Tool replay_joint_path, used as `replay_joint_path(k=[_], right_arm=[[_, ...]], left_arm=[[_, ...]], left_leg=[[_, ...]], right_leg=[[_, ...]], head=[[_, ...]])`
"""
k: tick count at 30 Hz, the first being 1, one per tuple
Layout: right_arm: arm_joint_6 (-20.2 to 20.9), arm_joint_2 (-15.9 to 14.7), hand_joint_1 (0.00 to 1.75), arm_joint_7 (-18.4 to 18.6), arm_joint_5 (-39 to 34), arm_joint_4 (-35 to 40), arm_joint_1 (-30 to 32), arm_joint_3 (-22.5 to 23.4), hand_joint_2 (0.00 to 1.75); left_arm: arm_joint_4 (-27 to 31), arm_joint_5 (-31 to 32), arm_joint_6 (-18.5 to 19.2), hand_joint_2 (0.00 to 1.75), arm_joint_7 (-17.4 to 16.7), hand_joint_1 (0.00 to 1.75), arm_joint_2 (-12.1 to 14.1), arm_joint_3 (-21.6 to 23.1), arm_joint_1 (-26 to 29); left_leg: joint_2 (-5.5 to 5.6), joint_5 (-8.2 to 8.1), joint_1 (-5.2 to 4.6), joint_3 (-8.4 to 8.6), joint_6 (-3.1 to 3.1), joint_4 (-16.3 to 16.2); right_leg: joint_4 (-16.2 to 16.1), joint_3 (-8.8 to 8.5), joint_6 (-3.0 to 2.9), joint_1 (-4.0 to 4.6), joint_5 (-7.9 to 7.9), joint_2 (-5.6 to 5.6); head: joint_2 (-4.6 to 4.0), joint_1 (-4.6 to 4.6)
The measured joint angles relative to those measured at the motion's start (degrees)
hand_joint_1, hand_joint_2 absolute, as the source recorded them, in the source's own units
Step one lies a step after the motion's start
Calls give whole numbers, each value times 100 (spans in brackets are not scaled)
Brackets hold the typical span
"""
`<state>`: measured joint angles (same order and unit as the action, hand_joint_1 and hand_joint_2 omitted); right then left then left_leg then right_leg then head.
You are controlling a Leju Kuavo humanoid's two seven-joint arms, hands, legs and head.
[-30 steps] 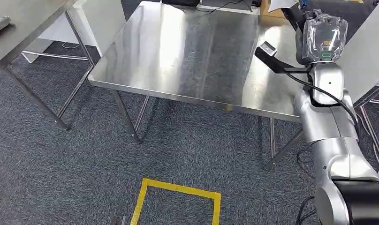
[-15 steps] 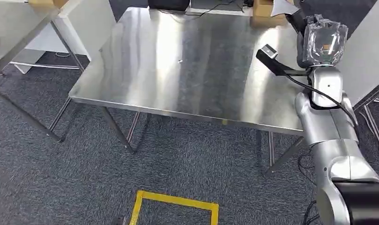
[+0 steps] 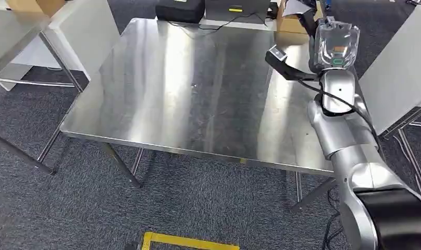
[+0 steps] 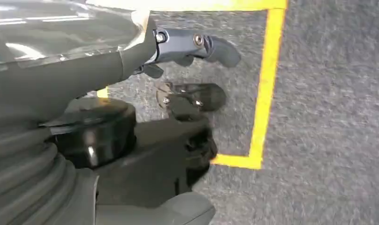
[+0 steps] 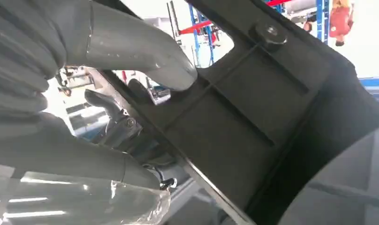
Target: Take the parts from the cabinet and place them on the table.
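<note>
My right hand (image 3: 333, 44), wrapped in a clear plastic cover, is raised over the far right corner of the steel table (image 3: 198, 88). It holds a black part (image 3: 306, 18) that juts out past the hand. In the right wrist view the grey thumb (image 5: 140, 56) presses on this flat, ribbed black plastic part (image 5: 253, 122), with dark fingers behind it. My left hand (image 4: 187, 70) hangs low over the grey carpet, its dark fingers apart and holding nothing.
Black boxes (image 3: 180, 9) and a cardboard box (image 3: 289, 23) stand at the table's far edge. Another steel table (image 3: 10, 31) is at the left, a white panel (image 3: 401, 73) at the right. Yellow tape (image 3: 187, 240) marks the carpet near my feet.
The whole picture has shifted: my view has moved closer to the table, whose far edge with the boxes now shows. The right hand still holds the black part up.
</note>
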<state>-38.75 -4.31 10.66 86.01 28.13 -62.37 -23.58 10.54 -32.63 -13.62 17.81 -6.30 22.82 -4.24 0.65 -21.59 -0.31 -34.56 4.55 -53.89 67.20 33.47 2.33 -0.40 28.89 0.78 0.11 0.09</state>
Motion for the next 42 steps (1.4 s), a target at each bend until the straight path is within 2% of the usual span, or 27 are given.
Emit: replay_joint_path(k=[2,3,4,5,6,7,8,9,10,11,12,13,14,15,17,18,19,20,22,23,24,25,27,28,31,37,42], right_arm=[[118,11,175,88,0,-158,50,-81,175],[162,15,175,134,0,-219,80,-123,175],[212,26,175,195,0,-280,92,-184,175],[252,39,175,234,0,-329,83,-241,175],[282,50,175,254,-2,-372,68,-298,175],[284,53,175,258,0,-394,68,-319,175],[297,55,175,265,0,-473,77,-359,175],[304,55,175,267,0,-510,85,-390,175],[324,81,175,273,0,-523,73,-420,175],[324,85,175,278,0,-523,48,-424,175],[328,107,175,287,0,-527,1,-442,175],[335,116,175,300,0,-527,-58,-446,175],[339,129,175,302,0,-529,-110,-448,175],[368,160,175,304,0,-532,-175,-464,175],[464,217,175,308,0,-545,-232,-499,175],[485,227,175,310,0,-553,-229,-512,175],[512,247,175,315,0,-580,-214,-543,175],[516,254,175,317,0,-589,-212,-558,175],[516,297,175,317,0,-597,-218,-566,175],[516,310,175,317,0,-599,-214,-569,175],[518,315,175,317,0,-604,-210,-577,175],[520,317,175,317,0,-606,-215,-586,175],[520,306,175,306,0,-608,-181,-586,175],[520,306,175,302,0,-615,-167,-588,175],[577,297,175,252,0,-621,-100,-591,175],[625,326,175,180,-9,-639,84,-590,175],[787,387,175,-6,-35,-656,211,-543,175]], left_arm=[[0,35,2,175,-20,0,-28,20,22],[0,37,4,175,-24,0,-31,42,29],[0,39,11,175,-26,0,-37,61,38],[0,42,11,175,-31,0,-37,77,43],[0,48,20,175,-31,0,-39,92,43],[0,48,20,175,-33,0,-39,98,43],[-4,55,35,175,-35,0,-41,107,54],[-4,55,35,175,-42,0,-41,120,63],[-4,57,35,175,-46,0,-46,142,54],[-4,55,35,175,-44,0,-46,144,49],[-2,55,41,175,-42,0,-54,149,37],[-2,57,41,175,-42,0,-50,149,29],[0,57,44,175,-44,0,-55,151,22],[0,57,57,175,-94,0,-50,153,9],[0,64,101,175,-241,0,-33,160,-23],[0,72,103,175,-276,0,-24,162,-32],[0,99,111,175,-319,0,-13,175,-56],[0,103,111,175,-337,0,-6,181,-65],[0,138,100,175,-367,0,15,190,-83],[0,147,94,175,-380,0,7,199,-81],[-2,149,86,175,-417,0,2,214,-92],[0,149,70,175,-437,0,11,227,-127],[0,140,55,175,-499,0,7,240,-114],[0,138,46,175,-511,0,-7,243,-128],[2,127,55,175,-564,0,-13,243,-151],[2,127,50,175,-610,0,-22,243,-152],[2,151,29,175,-675,0,-20,251,-166]], left_leg=[[20,-139,19,150,-15,3],[43,-204,29,225,-26,3],[63,-279,37,320,-44,2],[74,-356,44,418,-65,2],[86,-440,49,527,-93,2],[86,-486,51,583,-106,1],[98,-596,42,691,-149,-6],[111,-703,39,777,-182,-19],[107,-788,49,819,-245,43],[86,-734,52,911,-273,-22],[66,-698,56,925,-286,-99],[26,-693,75,829,-314,-355],[-1,-722,75,712,-332,-634],[-14,-889,91,475,-357,-1018],[-16,-1313,125,-103,-415,-1737],[-17,-1373,135,-238,-435,-1852],[-27,-1298,167,-412,-451,-1802],[-36,-1158,182,-411,-465,-1628],[-57,-358,226,-184,-516,-606],[-90,29,256,-119,-554,-212],[-83,-100,199,-184,-522,-263],[-71,-128,182,-139,-407,-283],[-41,-49,188,-192,-343,-271],[-33,-21,170,-210,-359,-271],[43,-28,162,-238,-357,-270],[126,-78,145,-244,-286,-266],[120,-82,139,-230,-267,-266]], right_leg=[[648,475,-23,-11,398,-1],[709,621,-8,-26,548,-3],[569,699,10,-47,609,-9],[241,685,77,-72,495,-16],[-266,603,195,-96,191,-34],[-550,551,269,-108,-44,-55],[-1192,489,435,-118,-796,-131],[-1329,446,287,-111,-884,-199],[-1309,310,161,1,-848,-165],[-1362,252,44,-41,-861,-144],[-1368,143,-52,-26,-841,-114],[-1397,30,-153,-83,-792,-93],[-1394,-33,-233,-80,-735,-104],[-1394,-72,-291,-75,-693,-88],[-1390,-134,-278,-75,-619,-42],[-1388,-162,-266,-76,-595,-34],[-1375,-249,-224,-89,-535,-30],[-1368,-290,-205,-98,-495,-26],[-1293,-423,-111,-162,-348,-22],[-1265,-429,-51,-146,-272,-23],[-1261,-434,-16,-132,-249,-22],[-1263,-383,13,-121,-242,-22],[-1278,-383,70,-128,-204,-29],[-1258,-368,46,-134,-223,-28],[-1369,-408,40,-143,-229,-39],[-1446,-470,40,-155,-225,-59],[-1465,-474,85,-159,-213,-63]], head=[[0,4],[0,5],[0,2],[0,7],[0,-2],[0,2],[0,9],[0,-26],[0,-9],[0,-11],[0,-35],[0,-17],[0,-28],[0,-52],[0,-59],[0,-65],[0,-63],[0,-59],[0,-61],[0,-70],[0,-94],[0,-91],[0,-79],[0,-85],[0,-57],[0,-59],[0,-61]])
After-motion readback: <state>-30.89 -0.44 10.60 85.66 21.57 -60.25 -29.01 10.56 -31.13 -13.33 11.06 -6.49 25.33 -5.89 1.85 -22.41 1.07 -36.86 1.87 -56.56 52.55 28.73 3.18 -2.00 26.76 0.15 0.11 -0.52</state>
